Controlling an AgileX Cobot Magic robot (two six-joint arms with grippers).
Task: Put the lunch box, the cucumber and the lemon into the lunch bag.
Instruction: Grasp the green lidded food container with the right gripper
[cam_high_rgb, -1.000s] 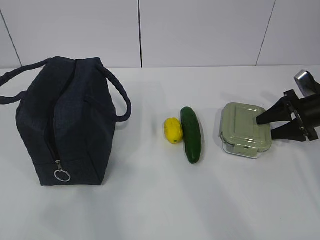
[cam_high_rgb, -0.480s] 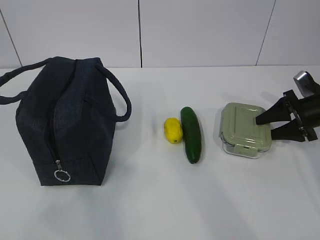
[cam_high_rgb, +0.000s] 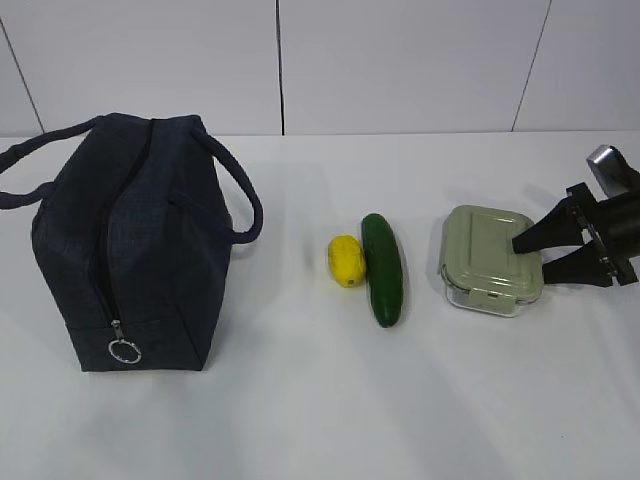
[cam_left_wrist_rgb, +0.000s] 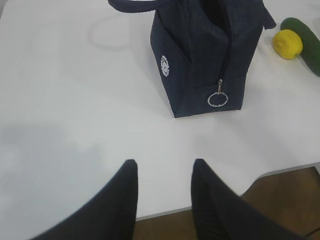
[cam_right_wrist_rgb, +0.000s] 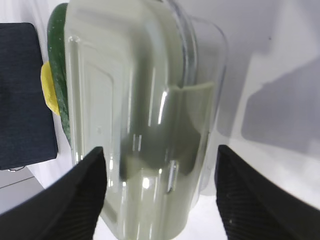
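The lunch box (cam_high_rgb: 488, 258), clear glass with a sage-green lid, lies on the white table at the right. My right gripper (cam_high_rgb: 530, 254) is open at its right end, one finger over the lid and one lower beside it. In the right wrist view the lunch box (cam_right_wrist_rgb: 130, 100) fills the space ahead of the right gripper (cam_right_wrist_rgb: 160, 150), with a gap at the right finger. The cucumber (cam_high_rgb: 383, 268) and lemon (cam_high_rgb: 345, 260) lie side by side in the middle. The navy lunch bag (cam_high_rgb: 140, 240) stands at the left. My left gripper (cam_left_wrist_rgb: 165, 162) is open and empty, well short of the lunch bag (cam_left_wrist_rgb: 200, 55).
The bag's zipper ring pull (cam_high_rgb: 124, 351) hangs low on its front end face, and its loop handles stick out on both sides. The table's front edge (cam_left_wrist_rgb: 280, 172) runs just under my left gripper, with brown floor beyond. A white wall stands behind the table.
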